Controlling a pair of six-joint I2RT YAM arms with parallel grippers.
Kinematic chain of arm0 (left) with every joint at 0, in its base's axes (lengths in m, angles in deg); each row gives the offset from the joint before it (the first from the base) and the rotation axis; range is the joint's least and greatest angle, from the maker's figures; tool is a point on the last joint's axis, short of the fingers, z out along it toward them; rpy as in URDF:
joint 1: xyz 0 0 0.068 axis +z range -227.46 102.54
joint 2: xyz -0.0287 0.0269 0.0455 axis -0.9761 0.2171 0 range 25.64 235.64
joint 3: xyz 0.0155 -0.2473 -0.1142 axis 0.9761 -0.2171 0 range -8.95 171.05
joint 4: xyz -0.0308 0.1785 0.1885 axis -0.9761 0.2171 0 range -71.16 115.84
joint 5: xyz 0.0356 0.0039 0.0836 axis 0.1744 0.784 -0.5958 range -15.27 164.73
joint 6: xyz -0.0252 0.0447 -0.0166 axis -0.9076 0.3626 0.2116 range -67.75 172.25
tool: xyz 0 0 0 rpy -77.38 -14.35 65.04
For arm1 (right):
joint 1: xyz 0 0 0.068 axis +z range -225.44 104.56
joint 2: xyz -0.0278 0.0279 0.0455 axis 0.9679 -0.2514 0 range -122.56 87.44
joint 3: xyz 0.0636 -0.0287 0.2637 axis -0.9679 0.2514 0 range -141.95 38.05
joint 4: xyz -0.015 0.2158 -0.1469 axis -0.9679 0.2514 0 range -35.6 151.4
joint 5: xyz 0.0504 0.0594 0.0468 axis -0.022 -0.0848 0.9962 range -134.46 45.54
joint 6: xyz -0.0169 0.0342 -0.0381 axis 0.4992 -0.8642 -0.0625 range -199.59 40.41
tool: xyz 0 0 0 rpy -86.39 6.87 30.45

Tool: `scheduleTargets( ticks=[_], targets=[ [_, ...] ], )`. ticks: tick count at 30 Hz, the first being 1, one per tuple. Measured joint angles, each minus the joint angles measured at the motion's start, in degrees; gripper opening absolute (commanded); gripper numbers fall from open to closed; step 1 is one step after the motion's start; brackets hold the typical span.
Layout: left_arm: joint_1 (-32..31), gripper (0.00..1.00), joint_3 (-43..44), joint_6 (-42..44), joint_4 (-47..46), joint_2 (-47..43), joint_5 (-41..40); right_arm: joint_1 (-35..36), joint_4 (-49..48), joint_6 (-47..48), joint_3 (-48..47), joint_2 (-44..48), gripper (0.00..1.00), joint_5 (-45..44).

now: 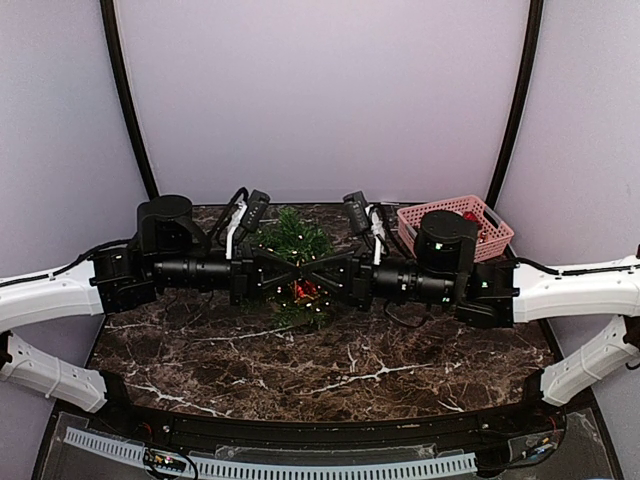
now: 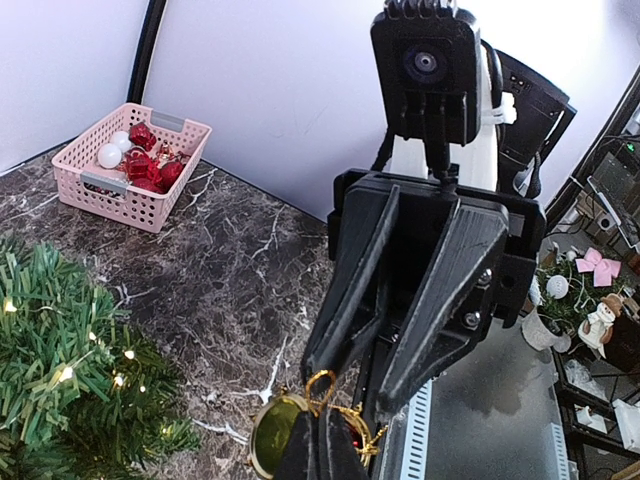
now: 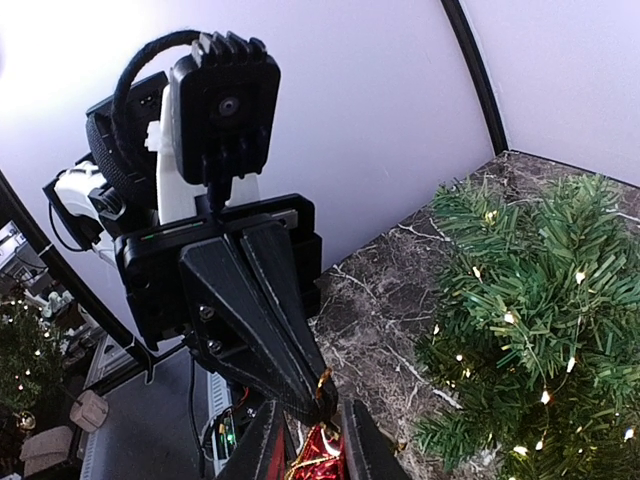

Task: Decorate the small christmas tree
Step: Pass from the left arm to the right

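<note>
Just in front of the small christmas tree, on its side toward the arm bases, both arms are meeting tip to tip above the marble table. The left gripper is reaching in from the tree's left with its jaws pressed together, pinching the gold loop of a red ornament. The right gripper is reaching in from the tree's right. Its jaws are standing partly apart on either side of the ornament's red body, and I cannot tell whether its pads are pressing it.

As I judge it, the coming move is turning on one relation: the tree is lying directly behind the ornament, away from the bases, so the loop is needing to travel backward onto a branch. Both arms are sitting about equally near the tree, one on each flank. The ornament's long axis is seeming to run down from the line between the two grippers, with the loop where the tips are meeting.

From above, the grippers are covering the tree's lower front and most of the ornament. Both wrist views are cutting the ornament off at their bottom edge. A yellowish disc beside the left fingers is proving hard to identify. The pink basket is standing well to the tree's right, partly hidden behind the right arm.
</note>
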Motion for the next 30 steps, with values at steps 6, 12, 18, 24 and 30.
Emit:
scheduleTargets(
  ticks=[6,12,18,24,30],
  targets=[
    [0.0,0.0,-0.26,-0.04,-0.2,0.0,0.02,0.0,-1.07,-0.83,0.0,-0.66,0.2,-0.9],
    [0.0,0.0,-0.26,-0.24,-0.22,0.0,0.04,0.0,-1.68,-0.87,-0.28,-1.46,0.18,-1.44],
    [0.0,0.0,-0.35,-0.26,-0.24,0.0,0.04,0.0,-2.78,-1.01,-0.37,-1.99,0.13,-1.38],
    [0.0,0.0,-0.57,-0.42,-0.28,0.0,0.07,0.15,-3.48,-0.96,-0.37,-2.16,0.0,-1.29],
    [0.0,0.0,-0.81,-0.52,-0.83,0.0,0.33,0.24,-4.2,-1.2,-0.37,-2.16,0.0,-1.57]
  ],
)
